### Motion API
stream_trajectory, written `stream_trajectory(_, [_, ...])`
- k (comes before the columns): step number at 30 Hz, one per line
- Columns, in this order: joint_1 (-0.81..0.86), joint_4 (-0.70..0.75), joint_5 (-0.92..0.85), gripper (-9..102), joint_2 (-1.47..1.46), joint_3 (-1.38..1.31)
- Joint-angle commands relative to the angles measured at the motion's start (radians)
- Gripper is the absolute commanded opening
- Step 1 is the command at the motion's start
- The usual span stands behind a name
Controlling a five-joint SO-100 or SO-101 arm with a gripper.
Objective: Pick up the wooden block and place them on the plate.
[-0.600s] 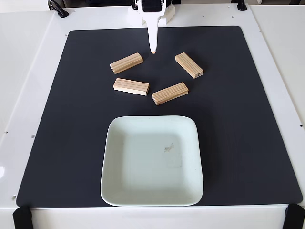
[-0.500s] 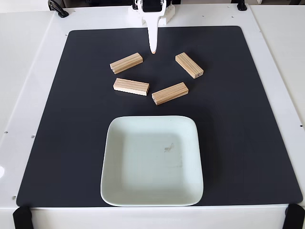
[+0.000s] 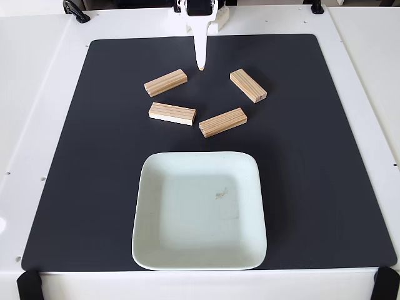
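The fixed view looks steeply down from the front, facing the arm's base [image 3: 200, 15] across the mat [image 3: 75, 156].

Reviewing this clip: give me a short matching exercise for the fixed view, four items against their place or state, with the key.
Items:
1. plate
2. right-hand block
3. gripper
4. mat

Descriptions:
A. black, lying under everything else
B. empty, apart from a small grey smudge
C. white, pointing down between the two far blocks
D. lying at a slant at the right of the group

Pairs: 1-B, 2-D, 3-C, 4-A
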Motion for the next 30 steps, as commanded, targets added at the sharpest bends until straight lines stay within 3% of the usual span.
stream_trajectory(1, [0.002,-0.014,-0.006,0,-0.003,-0.032])
stream_trajectory(30, [0.006,-0.014,-0.002,0,-0.005,-0.034])
